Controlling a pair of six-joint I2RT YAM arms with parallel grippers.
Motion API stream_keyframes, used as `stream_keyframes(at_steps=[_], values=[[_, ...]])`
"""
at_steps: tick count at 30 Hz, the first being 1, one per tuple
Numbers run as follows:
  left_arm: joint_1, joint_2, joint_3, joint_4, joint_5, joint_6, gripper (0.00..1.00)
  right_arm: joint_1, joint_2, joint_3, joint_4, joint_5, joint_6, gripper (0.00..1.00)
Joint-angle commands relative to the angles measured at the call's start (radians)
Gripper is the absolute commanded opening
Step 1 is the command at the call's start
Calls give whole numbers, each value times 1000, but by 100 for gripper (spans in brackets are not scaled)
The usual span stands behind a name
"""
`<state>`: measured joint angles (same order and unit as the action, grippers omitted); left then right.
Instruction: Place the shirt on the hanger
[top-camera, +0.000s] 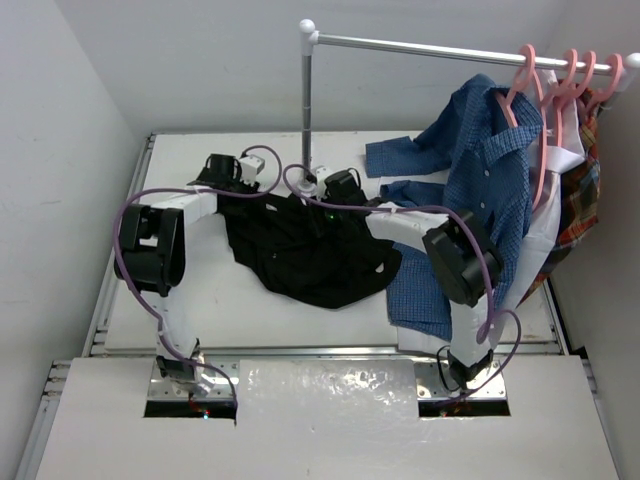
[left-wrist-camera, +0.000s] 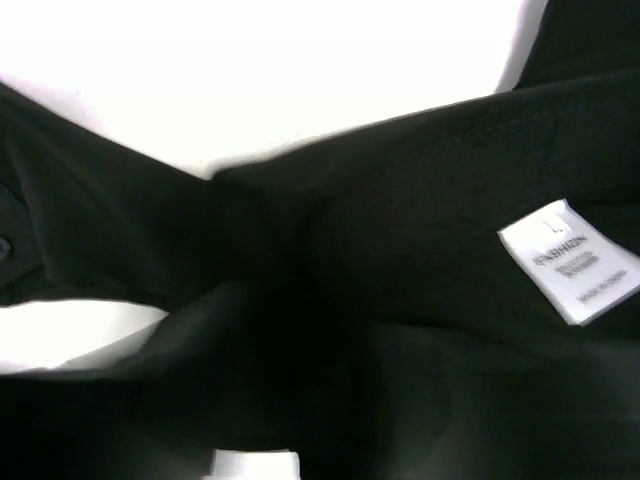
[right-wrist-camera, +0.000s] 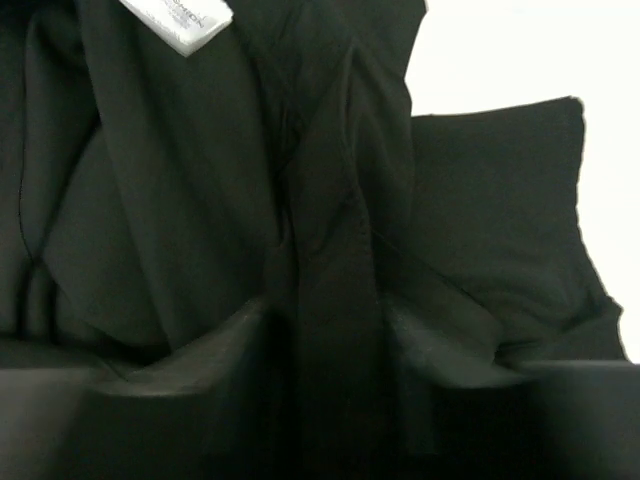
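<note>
My right pincer (right-wrist-camera: 325, 345) is clamped on the shirt (right-wrist-camera: 160, 200): in its own camera a raised fold of black cloth stands between the two dark fingers (right-wrist-camera: 200, 385), and both press against its sides. My left pincer (top-camera: 232, 168) sits at the far left edge of the same garment. Its camera gives me only blurred black on black, so I cannot tell whether those jaws are apart or together.

From overhead, the white table (top-camera: 200, 300) fills the middle of a bare, white-walled corner. A metal rail (top-camera: 420, 44) on an upright post crosses the far right. A blue button-up shirt (top-camera: 480, 190) hangs from it and spills down onto the table, with a plaid garment (top-camera: 583, 200) behind it against the right wall. The black shirt lies crumpled on the table between the two arms, its right edge touching the blue cloth. The pink hangers (top-camera: 527, 62) are hooked on the rail's right end, well apart from the black shirt.

Only the wrist cameras show the small white neck label (left-wrist-camera: 572, 260). It lies at the right edge of the left view and the top left of the right view. Its larger print reads "L" and "FASHION".
</note>
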<state>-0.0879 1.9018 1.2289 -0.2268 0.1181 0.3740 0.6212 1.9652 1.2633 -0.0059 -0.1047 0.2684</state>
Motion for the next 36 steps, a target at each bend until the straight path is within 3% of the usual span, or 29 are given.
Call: stream_keyframes(at_steps=[1, 2, 3, 6, 14, 18, 25, 31, 36], values=[[8, -12, 6, 76, 49, -10, 21, 2, -3, 45, 9, -26, 2, 35], [8, -26, 0, 75, 60, -17, 6, 2, -26, 36, 9, -20, 2, 27], [8, -36, -14, 73, 61, -20, 0, 2, -46, 22, 26, -7, -3, 11], [10, -101, -63, 61, 77, -3, 0, 2, -167, -63, 84, 71, -26, 2], [36, -463, -157, 50, 6, 5, 0, 2, -555, -329, 285, 163, -118, 0], [36, -686, -149, 14, 130, 14, 0, 2, -739, -464, 394, 174, -107, 0], [34, -761, -183, -143, 302, 80, 0, 2, -764, -518, 389, 109, -75, 0], [34, -733, -330, -135, 311, 141, 38, 2, -717, -556, 414, 16, -3, 0], [34, -669, -379, -74, 308, 129, 52, 2, -666, -574, 448, -12, 38, 0]])
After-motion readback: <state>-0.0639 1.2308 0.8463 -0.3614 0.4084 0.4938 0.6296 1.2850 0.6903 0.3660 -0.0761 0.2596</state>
